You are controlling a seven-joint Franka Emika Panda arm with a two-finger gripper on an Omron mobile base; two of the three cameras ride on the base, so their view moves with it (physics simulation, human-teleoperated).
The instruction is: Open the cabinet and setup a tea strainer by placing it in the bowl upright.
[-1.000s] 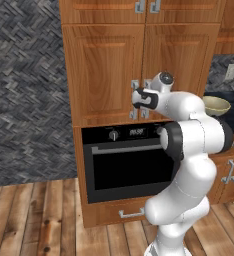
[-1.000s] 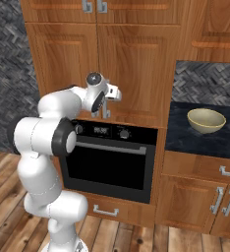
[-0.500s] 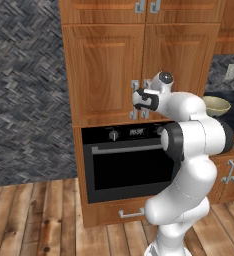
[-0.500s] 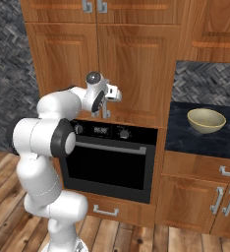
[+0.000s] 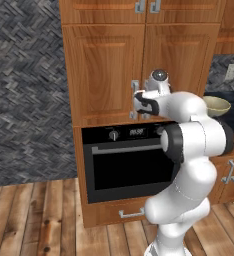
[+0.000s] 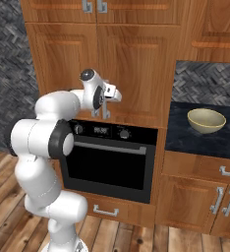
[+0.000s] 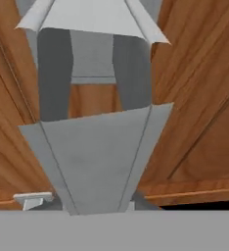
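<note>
1. The gripper (image 5: pixel 137 102) has its jaws pressed in on a silver bar handle (image 7: pixel 94 147) at the centre edge of the cabinet (image 5: pixel 104 70); the hand view looks straight along that handle, which runs up the middle of the frame against brown wood.
2. In the left base view the gripper sits at the lower part of the two handles, where the tall doors meet. I cannot tell from the base views which of the two handles is pinched.
3. Both tall doors lie flat and shut against the cabinet front.
4. In the right base view the gripper (image 6: pixel 107 101) points toward the same seam, with the white arm (image 6: pixel 58 106) bent back to the left of it.
5. Directly below the cabinet is a black oven (image 5: pixel 126 162) with a row of knobs and a small display along its top strip, and a wooden drawer (image 5: pixel 121 212) under it.
6. The bowl (image 6: pixel 206 120) stands upright on the dark counter (image 6: pixel 186 138) to the right of the cabinet, well apart from the gripper. In the left base view the bowl (image 5: pixel 218 105) peeks out from behind the arm.
7. More wooden doors with silver handles (image 6: pixel 225 202) sit under the counter.
8. The tea strainer cannot be seen with the doors shut.
</note>
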